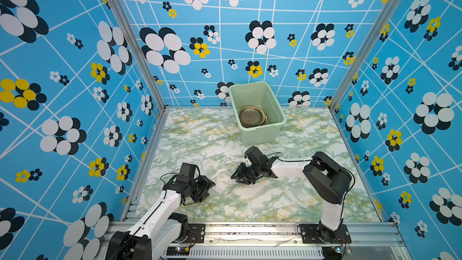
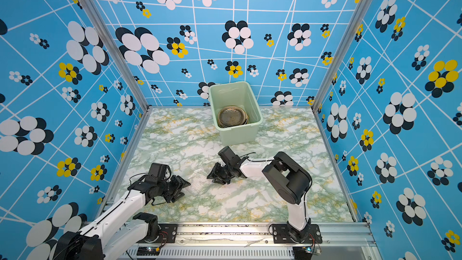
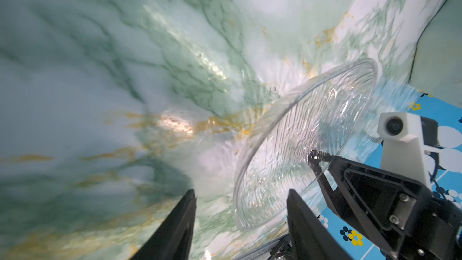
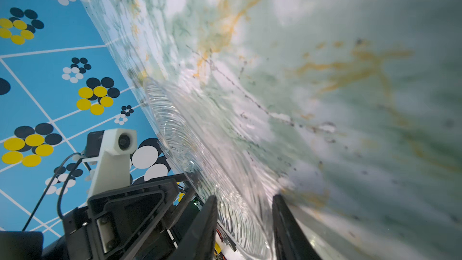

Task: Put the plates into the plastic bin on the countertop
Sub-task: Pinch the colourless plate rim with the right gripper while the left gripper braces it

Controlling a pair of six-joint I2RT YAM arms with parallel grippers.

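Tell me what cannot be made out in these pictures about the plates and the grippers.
- Plate count in the plastic bin: both top views, the top plate covers those below.
- Whether the right gripper pinches the clear plate: right wrist view, motion blur.
- Clear plate's full outline: top views, too faint against the countertop.

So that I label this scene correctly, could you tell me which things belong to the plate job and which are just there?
Job: clear plate, stacked plates, plastic bin holding them, countertop.
Just there: blue flowered walls, metal front rail.
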